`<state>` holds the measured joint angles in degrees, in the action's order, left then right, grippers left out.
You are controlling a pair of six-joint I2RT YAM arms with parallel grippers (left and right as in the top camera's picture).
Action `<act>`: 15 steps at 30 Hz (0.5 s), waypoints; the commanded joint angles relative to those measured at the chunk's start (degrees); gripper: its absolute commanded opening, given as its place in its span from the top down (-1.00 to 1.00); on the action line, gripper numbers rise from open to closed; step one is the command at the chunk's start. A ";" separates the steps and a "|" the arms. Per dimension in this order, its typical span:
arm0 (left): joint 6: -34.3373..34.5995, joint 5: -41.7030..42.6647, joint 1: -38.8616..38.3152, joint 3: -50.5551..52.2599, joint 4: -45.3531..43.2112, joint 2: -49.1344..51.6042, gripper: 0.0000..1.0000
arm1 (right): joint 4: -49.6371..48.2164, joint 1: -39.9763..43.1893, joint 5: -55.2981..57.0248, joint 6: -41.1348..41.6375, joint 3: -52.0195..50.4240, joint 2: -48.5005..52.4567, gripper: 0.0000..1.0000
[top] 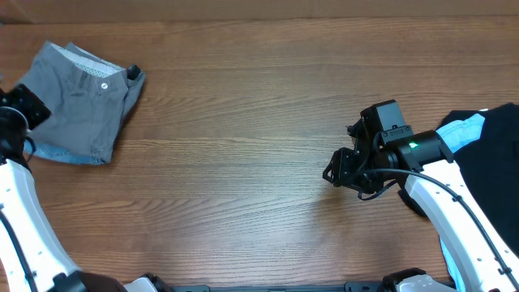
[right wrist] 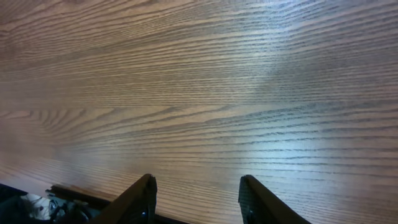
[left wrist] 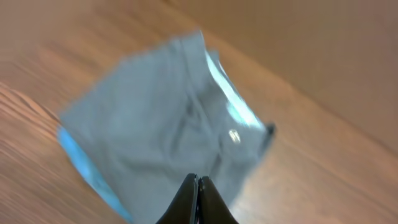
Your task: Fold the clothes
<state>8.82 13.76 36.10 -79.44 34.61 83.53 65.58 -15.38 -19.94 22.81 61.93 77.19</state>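
Note:
The grey shorts (top: 81,97) lie folded at the table's far left, with a button on the waistband and pale lining at the top edge. A light-blue denim edge (top: 69,154) shows under them. In the blurred left wrist view the shorts (left wrist: 161,118) fill the middle, with the blue edge (left wrist: 84,165) at the lower left. My left gripper (top: 28,109) (left wrist: 198,186) is shut, its tips high over the shorts' left edge, nothing visibly between the fingers. My right gripper (top: 339,168) (right wrist: 196,186) is open and empty over bare wood right of centre.
A black garment (top: 495,170) with a sky-blue piece (top: 464,131) on it lies at the right edge, behind the right arm. The wooden table (top: 243,162) runs between the two piles.

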 commanded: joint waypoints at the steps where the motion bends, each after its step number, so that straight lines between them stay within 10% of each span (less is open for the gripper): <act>1: -1.60 -6.36 0.22 5.18 -4.02 9.05 0.92 | -0.61 0.00 0.37 -0.28 1.14 -0.83 0.06; 15: -6.05 -3.08 0.35 5.33 -9.88 30.84 0.69 | -0.35 0.00 -0.09 0.11 1.16 -0.85 0.06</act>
<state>5.02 8.95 36.14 -73.71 23.94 113.73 65.43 -15.38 -19.99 22.87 61.93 77.19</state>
